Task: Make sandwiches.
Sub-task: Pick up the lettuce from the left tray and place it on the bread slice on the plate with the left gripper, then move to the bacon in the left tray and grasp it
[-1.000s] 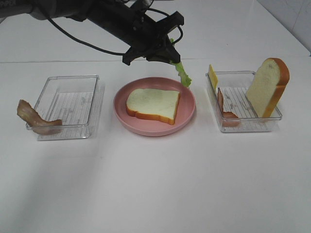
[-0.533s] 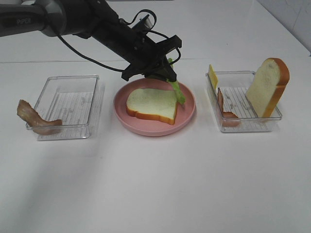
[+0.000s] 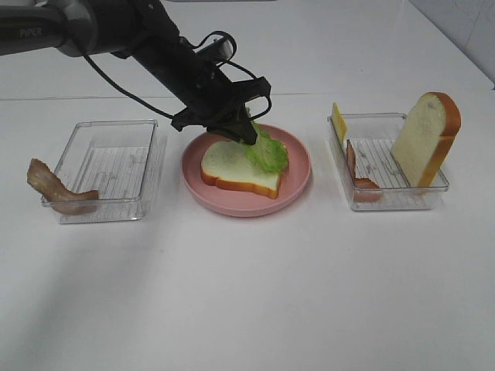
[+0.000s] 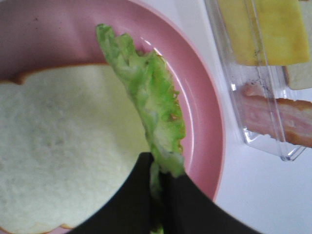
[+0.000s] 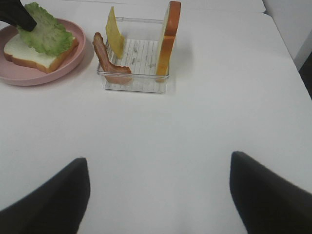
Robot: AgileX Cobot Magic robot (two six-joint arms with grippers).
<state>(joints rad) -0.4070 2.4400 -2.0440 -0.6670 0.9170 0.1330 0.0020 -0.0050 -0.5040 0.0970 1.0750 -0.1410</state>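
Note:
A bread slice (image 3: 238, 167) lies flat on the pink plate (image 3: 298, 179). My left gripper (image 3: 246, 133) is shut on a ruffled green lettuce leaf (image 3: 267, 153), which now rests on the bread's right part; the left wrist view shows the lettuce (image 4: 151, 92) pinched between the black fingers (image 4: 170, 200) over the bread (image 4: 58, 146). A second bread slice (image 3: 427, 139) stands upright in the right tray, with yellow cheese (image 3: 339, 121) and a bacon strip (image 3: 357, 174). Another bacon strip (image 3: 54, 189) hangs over the left tray's edge. My right gripper (image 5: 158, 195) is open, high over bare table, away from everything.
Two clear plastic trays stand either side of the plate: the left tray (image 3: 108, 166) and the right tray (image 3: 387, 193). The white table's near half (image 3: 247, 294) holds nothing. The left arm (image 3: 155, 46) reaches in from the back left.
My left gripper has come down and left with the lettuce, from behind the plate onto the bread slice. The lettuce now lies on the bread instead of hanging in the air.

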